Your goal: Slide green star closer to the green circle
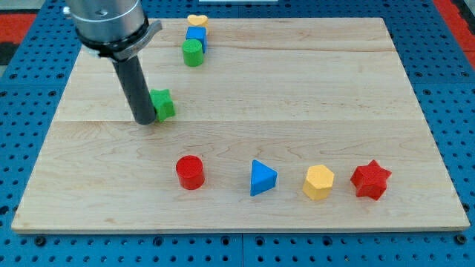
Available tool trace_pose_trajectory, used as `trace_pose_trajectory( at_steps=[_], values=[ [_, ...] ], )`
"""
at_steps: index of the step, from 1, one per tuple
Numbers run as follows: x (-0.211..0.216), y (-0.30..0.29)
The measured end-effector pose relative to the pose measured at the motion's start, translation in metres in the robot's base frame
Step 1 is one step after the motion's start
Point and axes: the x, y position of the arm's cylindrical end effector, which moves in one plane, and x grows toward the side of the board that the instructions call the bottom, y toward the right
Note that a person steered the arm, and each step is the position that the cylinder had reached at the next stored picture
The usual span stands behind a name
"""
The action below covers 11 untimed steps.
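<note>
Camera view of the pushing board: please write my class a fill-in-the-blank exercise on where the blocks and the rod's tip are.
1. My tip rests just to the view's ____ of the green star.
2. The green circle lies toward the view's ____ from the green star.
3. The blue cube sits between the green circle and the ____ heart.
4. In the bottom row, the red star is the block farthest to the view's ____.

Missing words: left; top; yellow; right

Arm: grey metal cylindrical housing (110, 24) at view's upper left; straight dark rod, upright; my tip (144, 121) lowered to table level.
</note>
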Motion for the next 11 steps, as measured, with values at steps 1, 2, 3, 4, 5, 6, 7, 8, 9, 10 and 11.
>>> trace_pose_trajectory(
  at_steps=[1, 2, 3, 4, 5, 6, 7, 8, 9, 10, 11],
  values=[
    [-0.024, 0.015],
    [-0.024, 0.029],
    [-0.024, 0.034],
    [-0.017, 0.057],
    [-0.008, 0.079],
    [-0.009, 0.057],
    [-0.017, 0.073],
    [-0.021, 0.073],
    [-0.039, 0.062],
    [-0.05, 0.066],
    [-0.058, 0.07]
  ],
)
